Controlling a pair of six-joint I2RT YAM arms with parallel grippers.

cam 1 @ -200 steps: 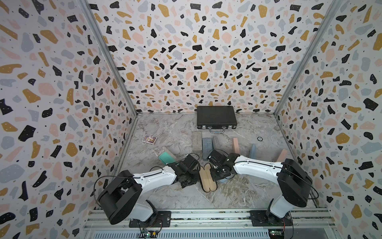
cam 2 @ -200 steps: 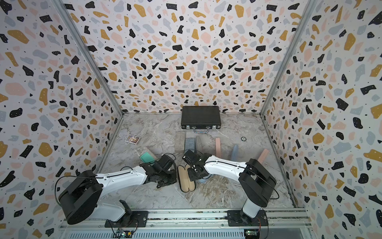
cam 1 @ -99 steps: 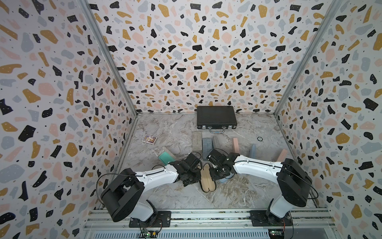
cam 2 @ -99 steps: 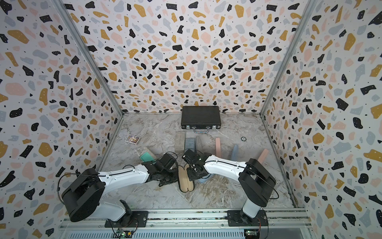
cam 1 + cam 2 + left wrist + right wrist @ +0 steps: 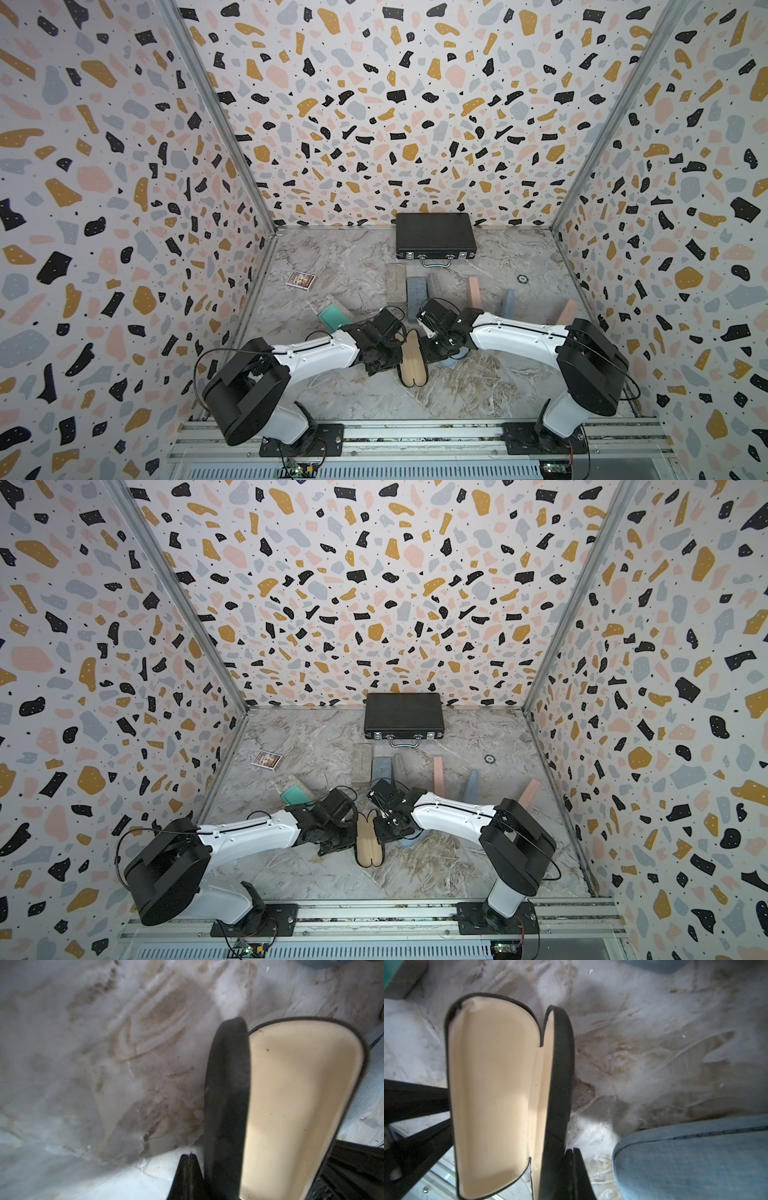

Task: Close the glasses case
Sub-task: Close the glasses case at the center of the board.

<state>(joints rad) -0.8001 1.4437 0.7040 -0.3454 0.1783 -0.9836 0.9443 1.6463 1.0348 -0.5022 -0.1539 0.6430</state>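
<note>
The glasses case [image 5: 412, 363] [image 5: 369, 845] is black outside and cream inside. It lies open near the table's front, between my two grippers, with both halves tipped up. My left gripper [image 5: 391, 362] [image 5: 189, 1155] is shut and empty, right beside the outer wall of the case's [image 5: 226, 1095] left half. My right gripper [image 5: 432, 353] [image 5: 573, 1150] is shut and empty too, against the black outer wall of the case's [image 5: 560, 1084] right half. The cream lining faces each wrist camera from the far half.
A light blue case [image 5: 695, 1157] [image 5: 451, 362] lies under the right arm. A teal case [image 5: 333, 316] sits behind the left arm. Grey, blue and pink cases [image 5: 417, 291] stand in a row mid-table. A black briefcase [image 5: 435, 235] is at the back wall and a small card box [image 5: 300, 279] at the left.
The left gripper has hardly moved, still beside the case's left half. The right arm has hardly moved. Both grippers stay shut.
</note>
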